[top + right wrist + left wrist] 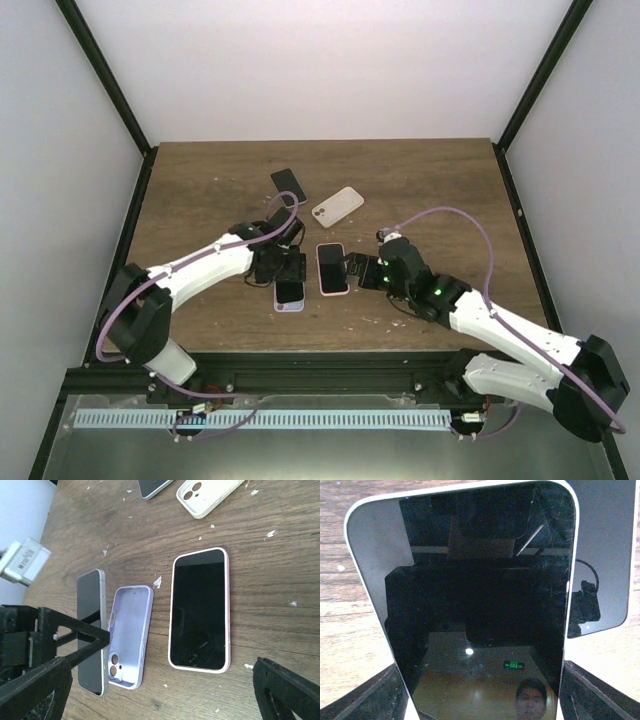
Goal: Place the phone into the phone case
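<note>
The phone (480, 580), dark-screened with a silver rim, fills the left wrist view. My left gripper (480, 700) is shut on its two long edges, a finger (365, 700) showing at each lower corner. In the right wrist view the phone (91, 625) is held in the air beside the empty lavender phone case (129, 635), which lies open side up. From above, the left gripper (283, 266) holds the phone (289, 288) over the case (290, 306). My right gripper (160, 700) is open and holds nothing, just right of a pink-cased phone (200, 610).
The pink-cased phone (333, 268) lies screen up between the two grippers, the right gripper (360, 270) at its right edge. Farther back lie a cream case (337, 204) and another dark phone (288, 185). Small white crumbs dot the wooden table (430, 190).
</note>
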You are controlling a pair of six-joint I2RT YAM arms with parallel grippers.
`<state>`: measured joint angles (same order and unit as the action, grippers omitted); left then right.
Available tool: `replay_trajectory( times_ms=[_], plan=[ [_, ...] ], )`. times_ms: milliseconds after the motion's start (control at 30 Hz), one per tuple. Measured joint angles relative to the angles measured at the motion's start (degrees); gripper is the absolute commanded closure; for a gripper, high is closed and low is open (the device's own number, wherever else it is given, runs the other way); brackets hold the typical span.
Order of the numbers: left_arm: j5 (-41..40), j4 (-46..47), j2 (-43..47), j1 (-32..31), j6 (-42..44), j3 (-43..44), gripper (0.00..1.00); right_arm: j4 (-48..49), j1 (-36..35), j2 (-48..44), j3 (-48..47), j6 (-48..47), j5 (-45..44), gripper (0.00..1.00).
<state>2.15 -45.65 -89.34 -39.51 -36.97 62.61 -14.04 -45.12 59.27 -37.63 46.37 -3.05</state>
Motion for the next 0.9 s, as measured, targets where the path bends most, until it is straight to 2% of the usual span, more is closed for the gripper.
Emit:
replay_trajectory(
  times_ms=[233,900],
  plan=[
    [0.1,0.5,-4.2,-1.2,1.6,1.0,0.52,-0.6,0.3,-1.6,0.2,0.0,-1.0,0.00],
    [-1.6,0.5,-9.3,-1.2,4.2,1.8,0.49,-0.9,0.5,-3.6,0.8,0.0,-1.5,0.00]
  ],
)
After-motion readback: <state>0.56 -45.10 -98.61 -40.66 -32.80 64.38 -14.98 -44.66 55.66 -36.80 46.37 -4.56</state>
